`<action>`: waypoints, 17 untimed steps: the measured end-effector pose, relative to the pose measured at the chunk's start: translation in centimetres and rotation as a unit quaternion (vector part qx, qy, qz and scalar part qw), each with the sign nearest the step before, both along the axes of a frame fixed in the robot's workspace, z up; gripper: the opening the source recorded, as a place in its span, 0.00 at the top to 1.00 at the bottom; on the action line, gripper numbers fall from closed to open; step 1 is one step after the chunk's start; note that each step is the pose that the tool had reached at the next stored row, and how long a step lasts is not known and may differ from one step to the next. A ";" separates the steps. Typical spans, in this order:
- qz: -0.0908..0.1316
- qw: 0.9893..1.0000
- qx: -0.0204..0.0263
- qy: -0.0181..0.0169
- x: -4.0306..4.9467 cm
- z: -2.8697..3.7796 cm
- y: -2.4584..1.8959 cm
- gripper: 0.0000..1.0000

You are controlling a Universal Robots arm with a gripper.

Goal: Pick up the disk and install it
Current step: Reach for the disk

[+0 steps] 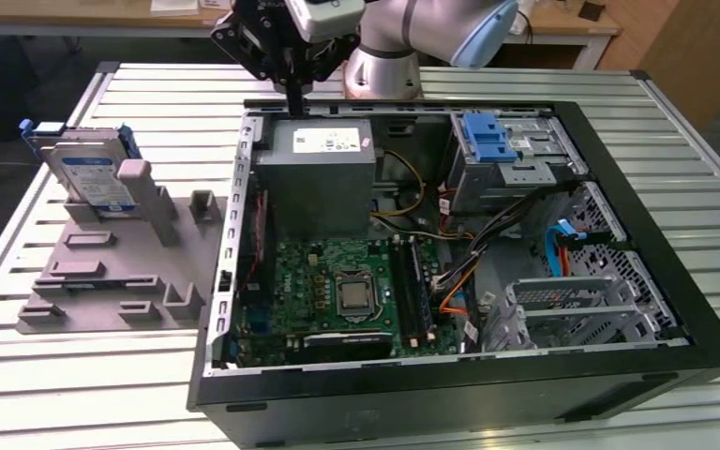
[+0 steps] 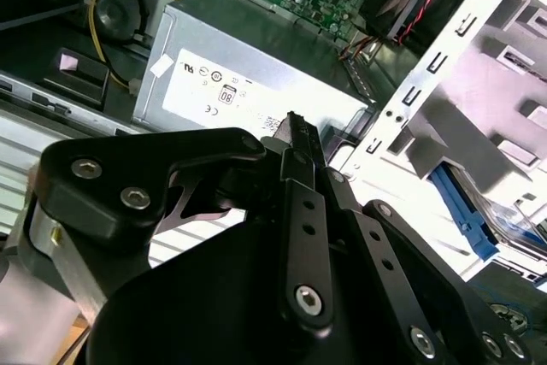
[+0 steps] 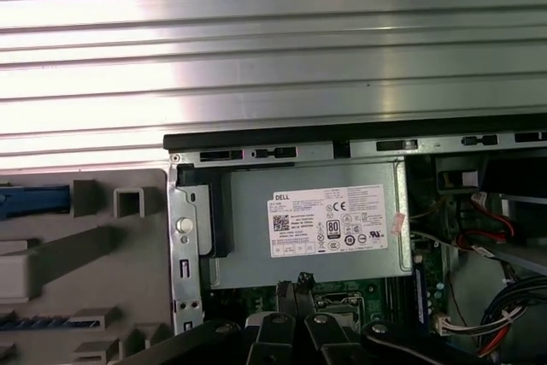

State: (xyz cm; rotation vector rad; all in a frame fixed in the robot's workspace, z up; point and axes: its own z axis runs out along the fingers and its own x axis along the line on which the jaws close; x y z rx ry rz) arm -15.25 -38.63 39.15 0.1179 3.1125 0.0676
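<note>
**A:** The black two-finger gripper hangs at the far edge of the open black computer case, fingers pointing straight down.

**B:** And it's carrying nothing. In both wrist views the gripper has its fingers pressed flat together with nothing pinched between them.

**A:** Right under it sits the big grey metal power supply box with the white sticker. Touching or just above it? I can't tell.

**B:** So where's the disk?

**A:** Over at the exterior view's left. The disk, a flat silver rectangular hard drive with a white-and-blue label and a blue plastic bracket round its edges, stands upright in a slot of the grey moulded plastic holder.

**B:** That holder lies on the ribbed silver metal table, just beside the case, and the disk is well apart from the gripper.

**A:** Inside the case there's a green circuit motherboard on the floor. A bright blue plastic latch sits on the metal bay at the far corner, towards the exterior view's right.
</note>
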 end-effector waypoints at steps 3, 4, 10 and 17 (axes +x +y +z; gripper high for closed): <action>0.000 1.000 0.000 0.000 -0.11 -0.02 0.05 0.89; 0.000 1.000 0.000 0.000 -0.15 -0.03 0.07 0.89; 0.000 1.000 0.000 0.000 -0.36 -0.07 0.18 0.89; 0.000 1.000 0.000 0.000 -0.54 -0.09 0.28 0.89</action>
